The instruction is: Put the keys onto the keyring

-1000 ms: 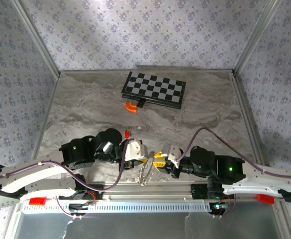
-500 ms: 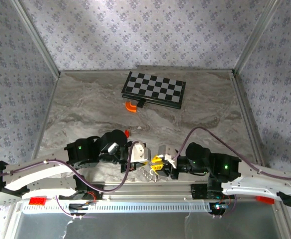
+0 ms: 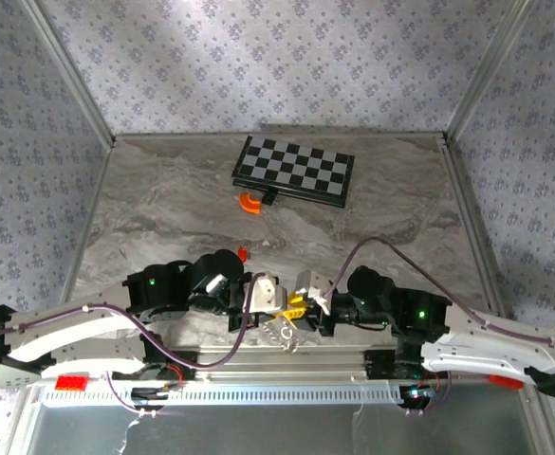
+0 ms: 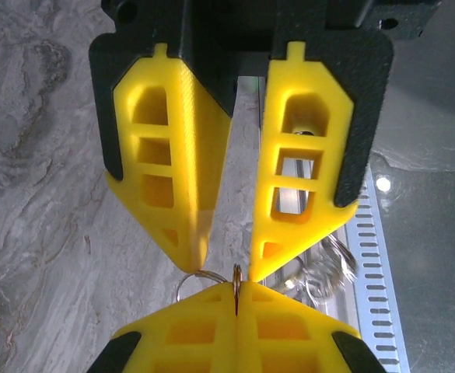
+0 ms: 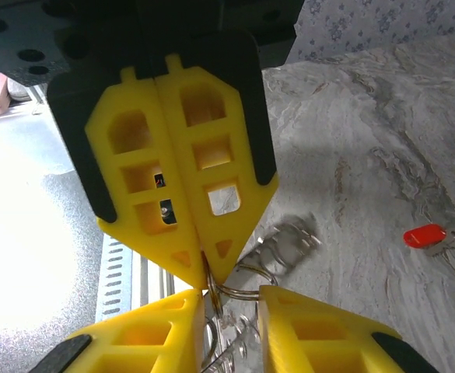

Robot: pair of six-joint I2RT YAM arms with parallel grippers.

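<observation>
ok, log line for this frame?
left gripper: shut on keyring | right gripper: open, tips beside keyring | red key: loose on table, not threaded

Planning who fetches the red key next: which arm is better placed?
Right. The right gripper is open and free, and the red key lies in its wrist view; the left gripper is shut on the keyring.

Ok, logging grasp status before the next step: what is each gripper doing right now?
Left gripper: shut on the keyring.
Right gripper: open, tips at the keyring.
</observation>
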